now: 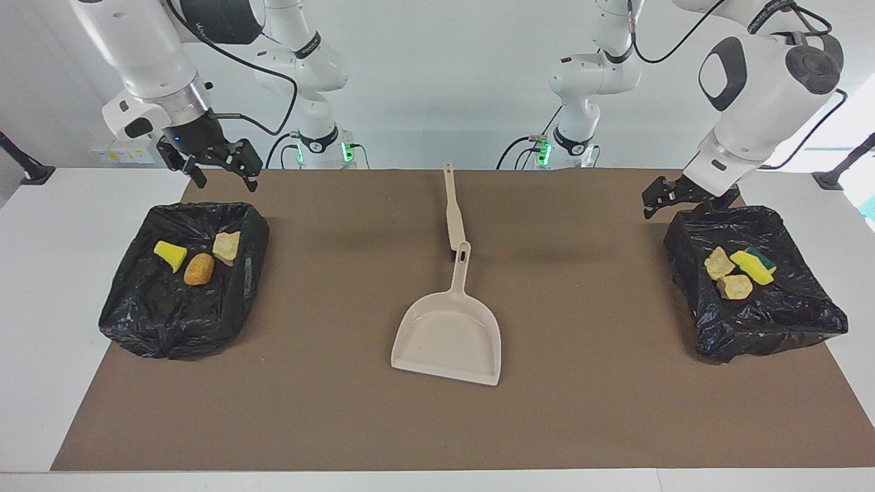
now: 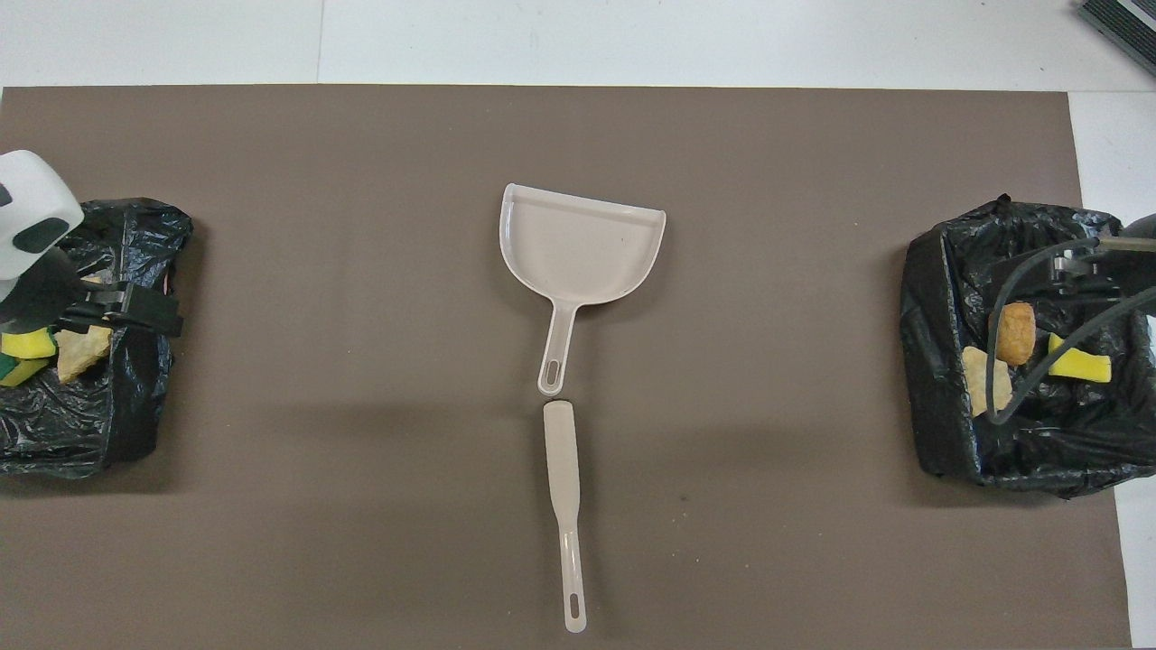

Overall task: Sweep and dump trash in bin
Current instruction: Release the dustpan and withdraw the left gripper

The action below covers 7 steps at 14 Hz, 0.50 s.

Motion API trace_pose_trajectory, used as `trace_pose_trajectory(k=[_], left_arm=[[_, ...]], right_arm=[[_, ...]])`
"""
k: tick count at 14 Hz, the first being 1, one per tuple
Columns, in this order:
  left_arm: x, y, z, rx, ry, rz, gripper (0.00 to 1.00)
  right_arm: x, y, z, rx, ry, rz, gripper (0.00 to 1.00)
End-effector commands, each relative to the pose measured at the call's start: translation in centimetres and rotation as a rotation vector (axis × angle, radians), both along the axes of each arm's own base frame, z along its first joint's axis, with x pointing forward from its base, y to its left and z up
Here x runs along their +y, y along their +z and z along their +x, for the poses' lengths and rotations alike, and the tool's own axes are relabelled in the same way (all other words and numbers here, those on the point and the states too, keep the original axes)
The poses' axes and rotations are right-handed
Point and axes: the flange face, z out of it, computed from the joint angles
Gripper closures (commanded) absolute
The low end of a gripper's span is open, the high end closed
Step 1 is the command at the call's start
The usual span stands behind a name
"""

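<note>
Bright, even light from above; white wall and table edges near washed out. Soft, diffuse shadows on the brown mat (image 1: 581, 383), a faint band beside the brush handle (image 1: 453, 212). Black bin bags (image 1: 181, 283) carry small specular glints. Both views sharp, no motion blur. Pale glare at the facing view's upper corner.

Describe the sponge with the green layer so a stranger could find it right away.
Look in the black-lined bin at the left arm's end of the table. Three scraps lie in it; the green-layered sponge is the yellow wedge backed with dark green, beside two tan bread-like chunks.
</note>
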Motion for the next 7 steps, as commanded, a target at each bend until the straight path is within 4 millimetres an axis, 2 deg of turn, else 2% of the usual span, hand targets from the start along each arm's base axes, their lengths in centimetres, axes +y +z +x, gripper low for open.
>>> trace_pose_trajectory(k=[1, 4, 5, 7], left_arm=[[0.5, 3.5, -1.5, -0.015, -0.009, 0.016, 0.00], [0.3, 6.9, -2.4, -0.003, -0.023, 0.058, 0.00], [0.0, 7.2, -2.8, 0.017, -0.029, 0.060, 0.00], [-0.7, 9.1, -4.2, -0.003, -0.040, 0.065, 0.00]], right_arm=[[0.2, -0.2, -0.1, -0.010, -0.015, 0.015, 0.00], [0.1, -0.3, 0.0, -0.008, -0.016, 0.015, 0.00], [0.1, -0.2, -0.1, -0.011, -0.016, 0.015, 0.00], [0.1, -0.2, -0.1, -0.008, -0.019, 0.015, 0.00]])
